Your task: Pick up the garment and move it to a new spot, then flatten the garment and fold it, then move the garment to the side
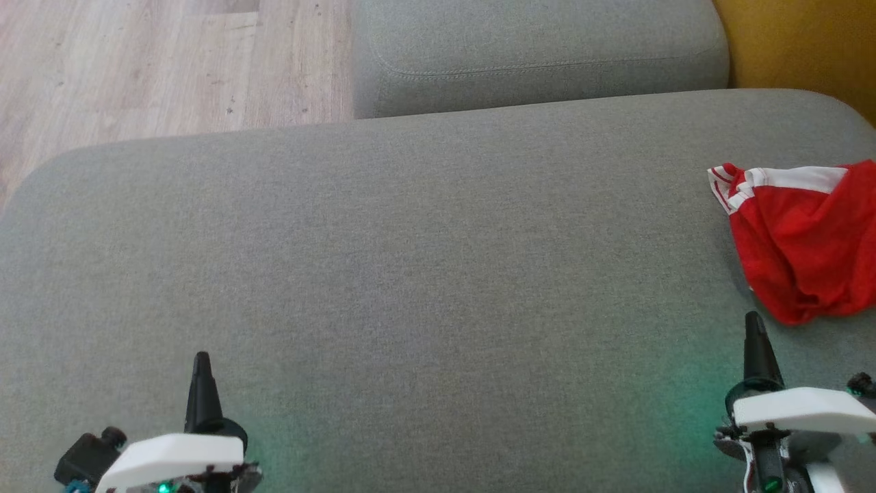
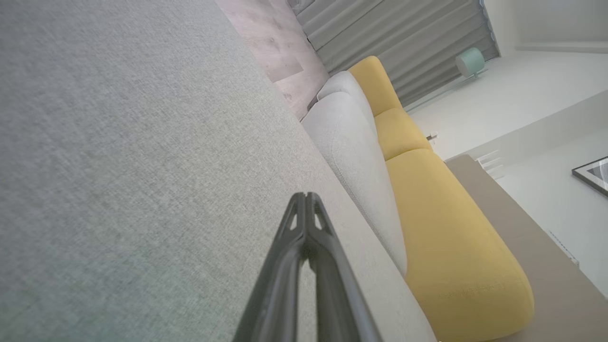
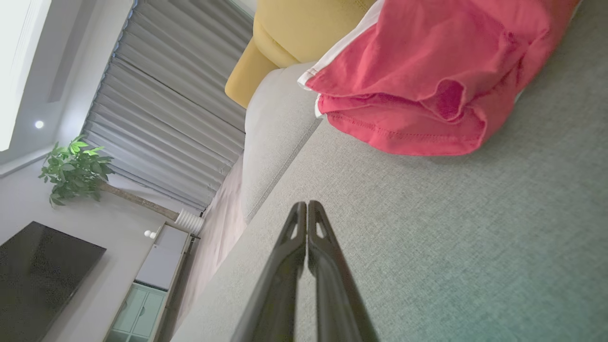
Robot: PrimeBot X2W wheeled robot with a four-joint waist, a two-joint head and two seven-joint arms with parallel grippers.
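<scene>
The garment (image 1: 804, 236) is a red piece with white trim, lying crumpled at the right edge of a wide grey sofa seat (image 1: 424, 274). In the right wrist view the garment (image 3: 427, 80) bulges just ahead of the fingers, its hem folded over. My right gripper (image 1: 753, 322) is shut and empty, its tip just short of the garment's near edge. My left gripper (image 1: 201, 361) is shut and empty at the lower left, far from the garment. The tips meet in the left wrist view (image 2: 305, 195) and in the right wrist view (image 3: 304, 204).
A second grey cushion (image 1: 540, 55) lies beyond the seat. A yellow sofa part (image 1: 801, 41) stands at the far right. Wooden floor (image 1: 157, 61) shows at the upper left. The yellow cushions (image 2: 441, 223) run beside the grey seat in the left wrist view.
</scene>
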